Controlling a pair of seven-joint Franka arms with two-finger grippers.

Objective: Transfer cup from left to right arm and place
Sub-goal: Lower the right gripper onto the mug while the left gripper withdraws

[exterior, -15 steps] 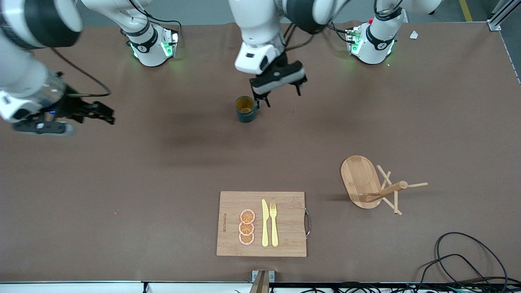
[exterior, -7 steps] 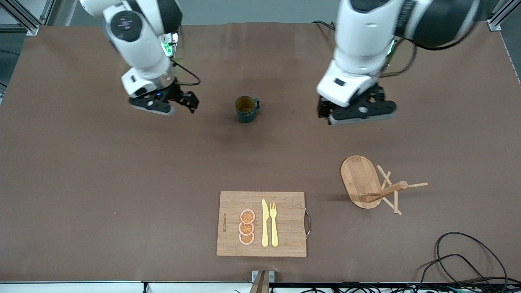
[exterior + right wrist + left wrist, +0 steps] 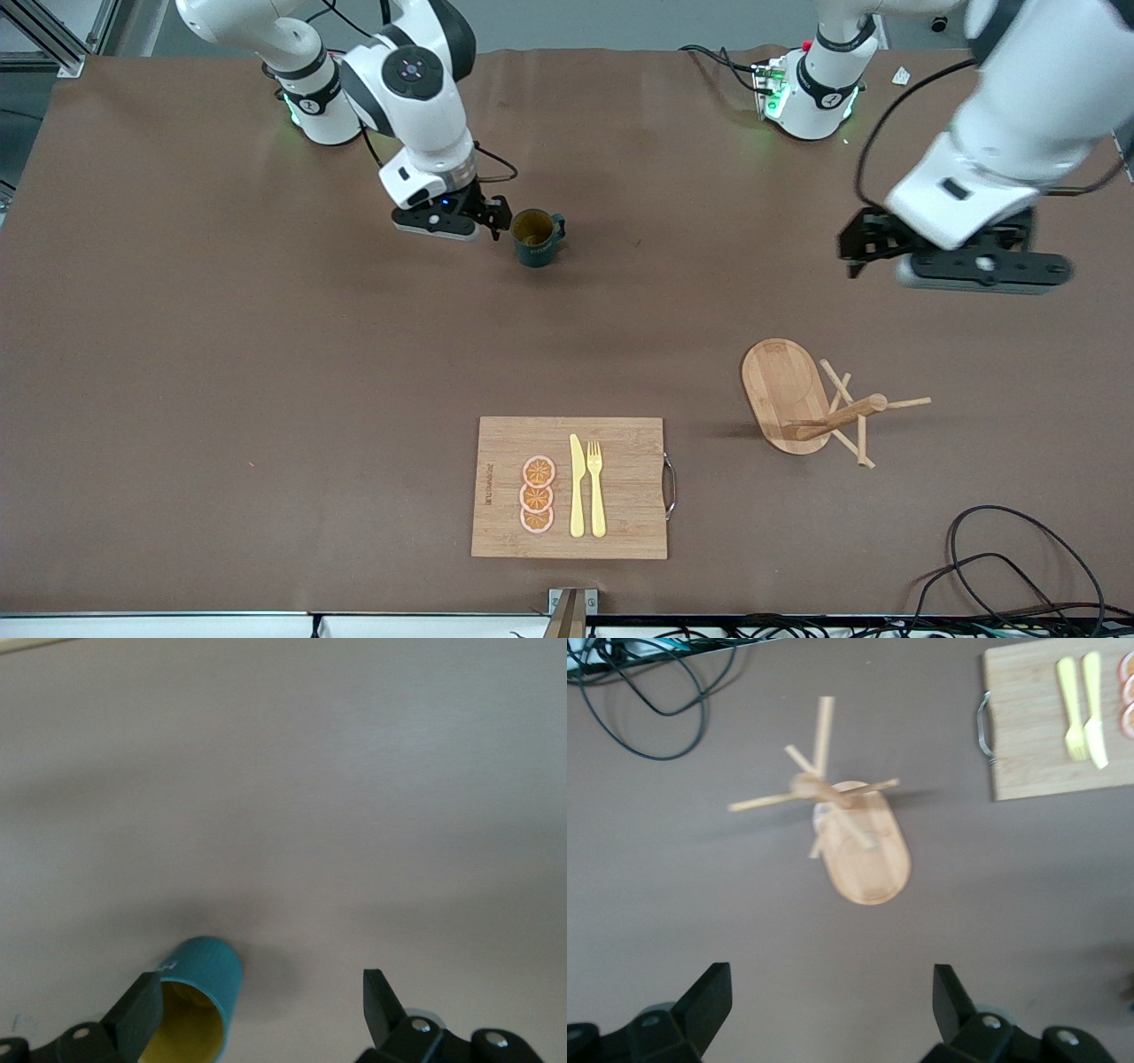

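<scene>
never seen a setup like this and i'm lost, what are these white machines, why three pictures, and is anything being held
The white machines are two robot arms bolted to a brown table, each ending in a two-finger gripper. The big picture comes from a high camera facing them. The other two come from small cameras on each arm's wrist, looking down past its own jaws.

The right gripper is near the cup, a dark teal mug standing upright on the table; its jaws are open, still well above the cup's rim. The left gripper hangs open over bare table toward the left arm's end. Nothing is held.

Nearer the front camera lie a cutting board with three orange slices, a yellow knife and fork, and a wooden peg rack. A black cable coils at the table's corner.
</scene>
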